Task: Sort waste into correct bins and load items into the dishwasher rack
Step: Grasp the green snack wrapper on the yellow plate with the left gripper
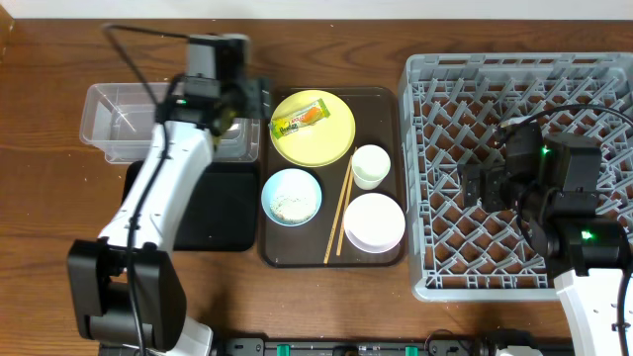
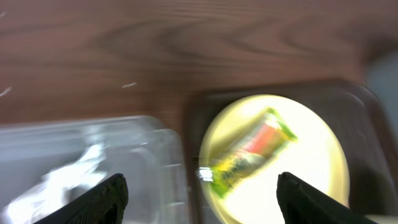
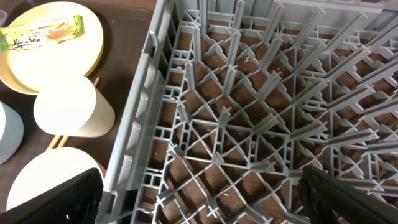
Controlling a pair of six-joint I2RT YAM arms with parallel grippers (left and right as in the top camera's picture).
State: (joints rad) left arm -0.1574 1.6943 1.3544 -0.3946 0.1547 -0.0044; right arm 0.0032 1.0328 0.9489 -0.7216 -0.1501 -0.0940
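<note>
My left gripper (image 1: 240, 109) hangs open over the right end of the clear tub (image 1: 124, 119), nothing between its fingers (image 2: 102, 199). In the left wrist view a crumpled white tissue (image 2: 68, 180) lies inside the tub (image 2: 134, 146). The yellow-green wrapper (image 1: 300, 118) lies on the yellow plate (image 1: 315, 133). A light blue bowl (image 1: 292, 196) holds rice. The small white cup (image 1: 371, 166), white bowl (image 1: 374, 222) and chopsticks (image 1: 339, 213) share the brown tray. My right gripper (image 1: 477, 186) stands open over the grey rack (image 1: 524, 89), above its left side (image 3: 249, 112).
The black tray (image 1: 223, 203) lies in front of the clear tub, partly under my left arm. The brown serving tray (image 1: 388, 109) sits between the bins and the rack. Bare wooden table shows at the left and along the front edge.
</note>
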